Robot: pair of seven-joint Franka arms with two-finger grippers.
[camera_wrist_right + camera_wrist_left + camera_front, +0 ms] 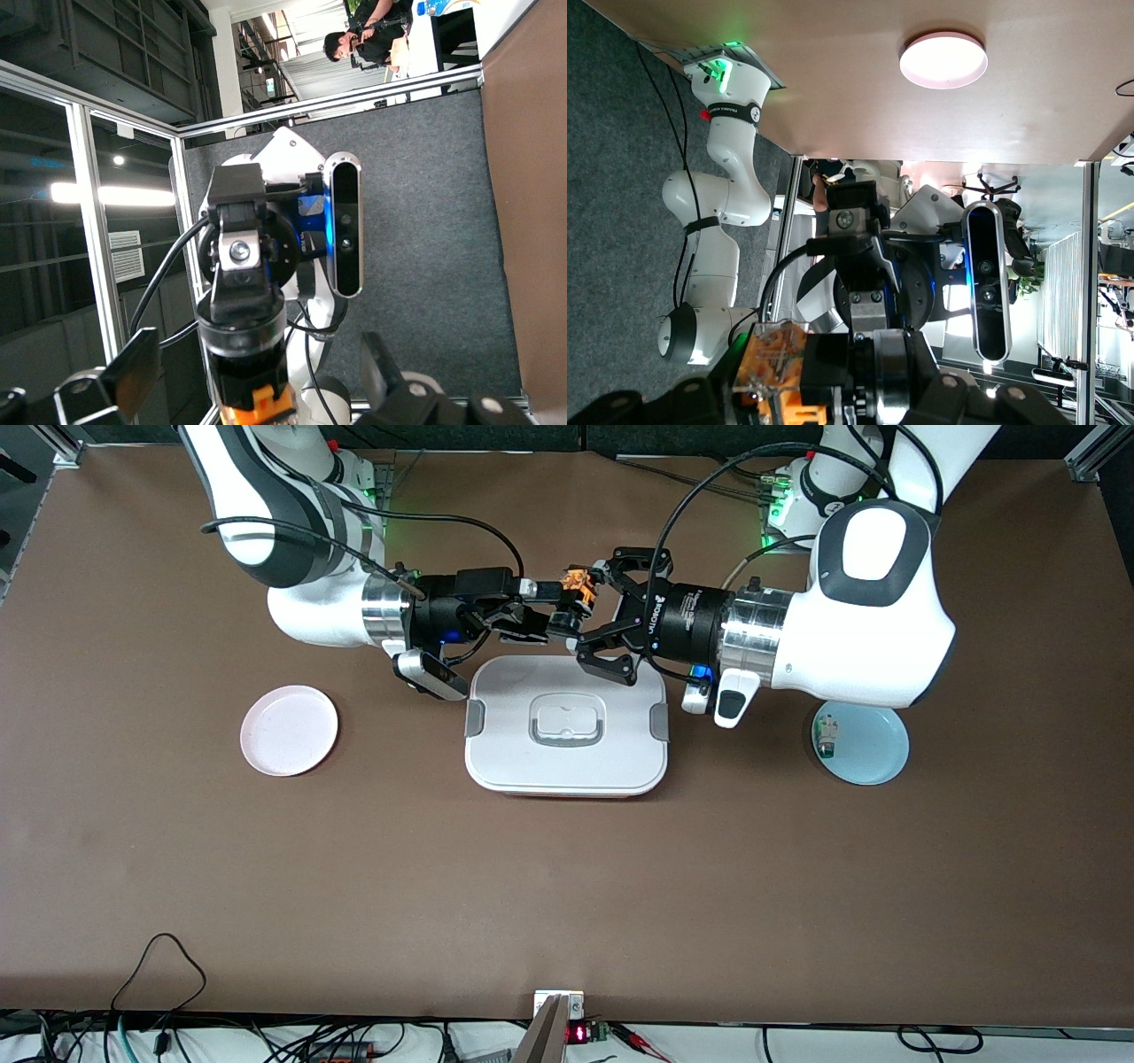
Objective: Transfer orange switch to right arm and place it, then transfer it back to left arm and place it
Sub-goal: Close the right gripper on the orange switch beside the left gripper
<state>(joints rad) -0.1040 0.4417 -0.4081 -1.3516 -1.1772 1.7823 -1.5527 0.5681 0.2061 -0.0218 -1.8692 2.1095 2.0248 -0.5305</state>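
The orange switch hangs in the air over the edge of the white box that lies farther from the front camera. My left gripper is shut on it lengthwise, one finger on the orange end and one on the round black end. In the left wrist view the switch lies across that gripper. My right gripper faces it from the right arm's end. It is open, and in the right wrist view its fingers stand wide apart on either side of the switch without touching it.
A pink plate lies on the brown table toward the right arm's end. A light blue plate lies toward the left arm's end, partly under the left arm, with a small white-and-green component on it.
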